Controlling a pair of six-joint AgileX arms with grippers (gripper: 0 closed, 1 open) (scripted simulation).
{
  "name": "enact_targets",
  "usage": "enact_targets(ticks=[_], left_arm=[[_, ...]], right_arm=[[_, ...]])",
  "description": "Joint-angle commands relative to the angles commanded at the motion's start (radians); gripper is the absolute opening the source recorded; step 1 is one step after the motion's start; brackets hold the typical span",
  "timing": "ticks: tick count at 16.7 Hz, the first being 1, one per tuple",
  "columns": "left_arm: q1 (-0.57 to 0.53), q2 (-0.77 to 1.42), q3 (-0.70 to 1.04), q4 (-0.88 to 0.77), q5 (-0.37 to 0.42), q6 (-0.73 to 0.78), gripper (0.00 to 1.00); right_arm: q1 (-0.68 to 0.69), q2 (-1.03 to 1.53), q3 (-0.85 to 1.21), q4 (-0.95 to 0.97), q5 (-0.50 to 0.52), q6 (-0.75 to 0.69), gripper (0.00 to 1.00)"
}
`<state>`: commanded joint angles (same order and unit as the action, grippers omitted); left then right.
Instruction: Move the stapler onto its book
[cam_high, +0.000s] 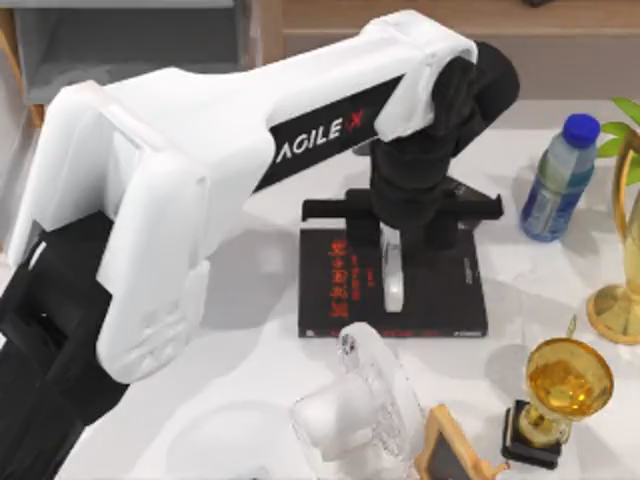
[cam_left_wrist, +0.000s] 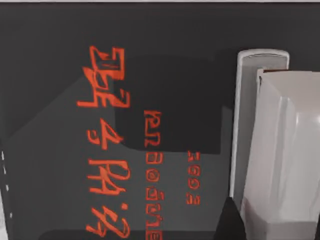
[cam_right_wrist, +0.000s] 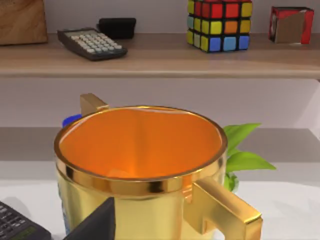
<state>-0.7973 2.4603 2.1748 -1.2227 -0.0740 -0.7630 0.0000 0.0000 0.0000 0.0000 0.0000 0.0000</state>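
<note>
My left arm reaches across the bench and its gripper hangs right over the book, which lies flat near the middle of the bench. The stapler rests lengthwise on the black cover, right of the red lettering. In the left wrist view the stapler sits close beneath the camera on the book; I cannot tell whether the jaws are spread or pinching it. A fan stands just in front of the book, a bottle and a trophy to the right. The right wrist view looks into a gold cup
</note>
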Motion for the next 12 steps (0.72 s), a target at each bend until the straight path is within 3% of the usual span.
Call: enact_targets(ticks=[6,12], left_arm=[[0.0,0.0,0.0,0.0,0.0,0.0,0.98],[0.0,0.0,0.0,0.0,0.0,0.0,1.0]], right_arm=[[0.0,0.0,0.0,0.0,0.0,0.0,1.0],[0.0,0.0,0.0,0.0,0.0,0.0,1.0]])
